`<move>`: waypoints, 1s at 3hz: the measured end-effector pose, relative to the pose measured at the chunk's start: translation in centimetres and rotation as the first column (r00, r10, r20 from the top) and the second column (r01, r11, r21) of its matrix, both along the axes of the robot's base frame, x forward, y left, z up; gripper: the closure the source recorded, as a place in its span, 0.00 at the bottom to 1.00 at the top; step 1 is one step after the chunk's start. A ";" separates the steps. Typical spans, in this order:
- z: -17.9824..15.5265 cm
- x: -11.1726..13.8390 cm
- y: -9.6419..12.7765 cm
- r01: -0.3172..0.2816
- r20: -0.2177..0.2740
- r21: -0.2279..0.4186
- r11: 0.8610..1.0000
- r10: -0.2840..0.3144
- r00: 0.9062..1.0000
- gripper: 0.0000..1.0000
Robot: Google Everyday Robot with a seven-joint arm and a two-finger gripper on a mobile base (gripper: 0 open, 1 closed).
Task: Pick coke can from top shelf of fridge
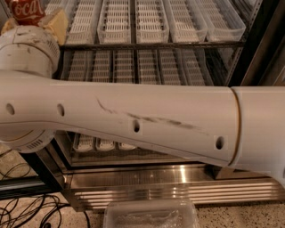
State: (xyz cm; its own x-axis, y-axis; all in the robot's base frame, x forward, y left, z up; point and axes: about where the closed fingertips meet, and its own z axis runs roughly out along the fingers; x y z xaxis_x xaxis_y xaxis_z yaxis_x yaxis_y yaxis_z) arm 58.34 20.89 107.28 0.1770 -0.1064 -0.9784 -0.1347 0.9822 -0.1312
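Note:
The coke can (26, 9), red with white script, shows at the top left edge, cut off by the frame. My gripper (29, 20) is at the top left, with tan fingers (57, 23) on either side of the can, still open. It sits at the left end of the top shelf (151, 45), in front of the shelf's clear slotted trays (119, 20). My white arm (147, 120) crosses the whole view and hides much of the fridge (178, 178).
A lower rack of clear trays (124, 67) sits under the top shelf. The fridge's black frame (262, 49) stands at right. A clear plastic container (151, 216) lies on the floor in front, and black cables (22, 209) lie at bottom left.

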 end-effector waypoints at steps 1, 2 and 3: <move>0.4 0.8 -1.2 0.024 0.004 0.001 1.000 -0.024 1.000 0.30; 0.4 0.8 -1.2 0.023 0.004 0.001 1.000 -0.023 1.000 0.30; 0.2 0.8 -0.9 0.015 -0.005 0.002 1.000 -0.015 1.000 0.30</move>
State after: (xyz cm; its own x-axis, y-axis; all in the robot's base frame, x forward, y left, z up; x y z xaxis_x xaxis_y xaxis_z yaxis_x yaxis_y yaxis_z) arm 59.17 19.96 107.43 0.1710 -0.1073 -0.9794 -0.1204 0.9843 -0.1288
